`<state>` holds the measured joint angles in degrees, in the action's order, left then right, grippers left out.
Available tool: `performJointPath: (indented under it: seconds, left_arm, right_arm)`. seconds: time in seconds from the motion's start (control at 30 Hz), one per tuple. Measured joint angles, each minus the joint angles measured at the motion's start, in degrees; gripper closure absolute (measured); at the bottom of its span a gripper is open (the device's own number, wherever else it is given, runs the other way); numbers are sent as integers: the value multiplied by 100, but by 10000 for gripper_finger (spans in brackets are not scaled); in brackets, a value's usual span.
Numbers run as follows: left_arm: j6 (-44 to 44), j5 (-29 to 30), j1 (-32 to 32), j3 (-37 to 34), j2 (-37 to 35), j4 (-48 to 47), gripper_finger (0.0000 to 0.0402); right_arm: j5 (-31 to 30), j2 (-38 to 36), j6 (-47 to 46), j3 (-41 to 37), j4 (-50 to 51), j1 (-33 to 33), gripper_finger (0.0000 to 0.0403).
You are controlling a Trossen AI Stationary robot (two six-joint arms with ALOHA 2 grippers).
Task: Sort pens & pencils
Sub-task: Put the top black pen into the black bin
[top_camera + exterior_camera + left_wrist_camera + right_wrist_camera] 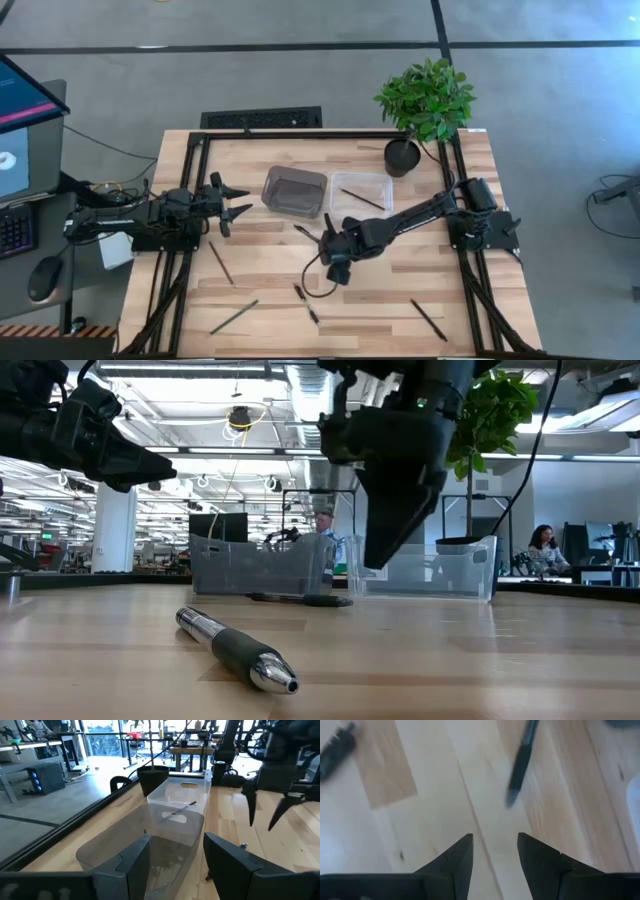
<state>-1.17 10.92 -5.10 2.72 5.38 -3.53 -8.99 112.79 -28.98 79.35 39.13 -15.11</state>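
Observation:
My right gripper hangs open over the middle of the table, pointing steeply down, with nothing between its fingers. A black pen lies flat on the wood just ahead of it. More pens lie near the front edge and at the front right. Two thin pencils lie at the front left; another lies in the clear tray. A smoky grey tray stands beside it. My left gripper waits open at the table's left.
A potted plant stands at the far right corner behind the clear tray. Black rails frame the tabletop. Bare wood lies between the pens at the front. People sit in the room beyond.

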Motion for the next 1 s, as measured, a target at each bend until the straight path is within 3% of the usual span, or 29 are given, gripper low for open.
performJointPath:
  seconds: [0.4,0.73,1.0]
  left_arm:
    - [2,0,1,0,-1,0,228]
    - [0,0,0,0,-1,0,228]
    - [2,26,0,0,-1,0,228]
  right_arm:
    - [-169,0,-329,0,-487,160,219]
    - [-158,0,-358,0,-490,148,139]
    - [-163,208,-358,20,-612,149,132]
